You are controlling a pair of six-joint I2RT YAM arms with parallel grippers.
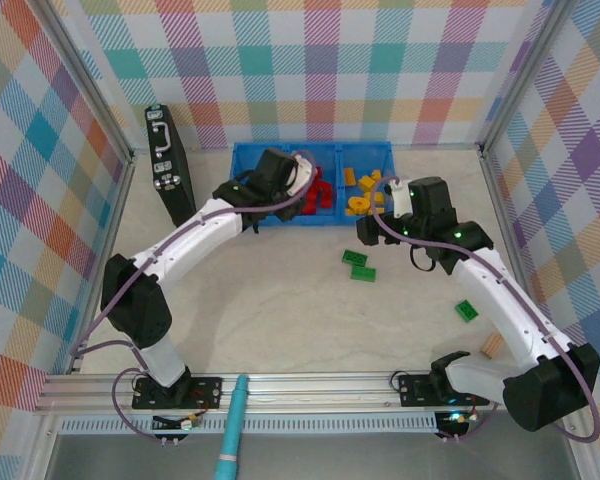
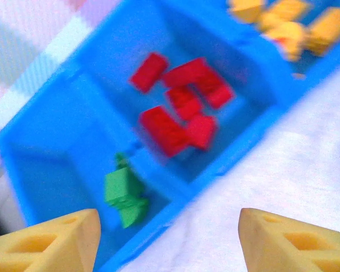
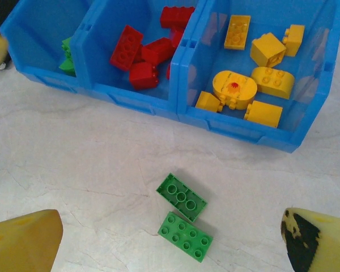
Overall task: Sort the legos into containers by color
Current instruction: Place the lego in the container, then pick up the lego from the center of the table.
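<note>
In the blue tray (image 3: 130, 99), red bricks (image 3: 126, 47) hold the middle compartment, yellow bricks (image 3: 234, 89) sit at 3 o'clock, green pieces (image 2: 123, 195) at 9. Left gripper (image 2: 167, 226) hovers there, jaws apart, empty. Right gripper (image 3: 170, 229) gapes wide over two green bricks (image 3: 181, 197); a third green brick (image 1: 467, 311) lies at their 4 o'clock. Looks like three to go.

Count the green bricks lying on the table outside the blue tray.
3 green bricks: a pair close together in front of the blue tray, a lone one beside the right arm. The arms may hide others.

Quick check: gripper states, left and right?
Left gripper: open, holding nothing.
Right gripper: open, holding nothing.
</note>
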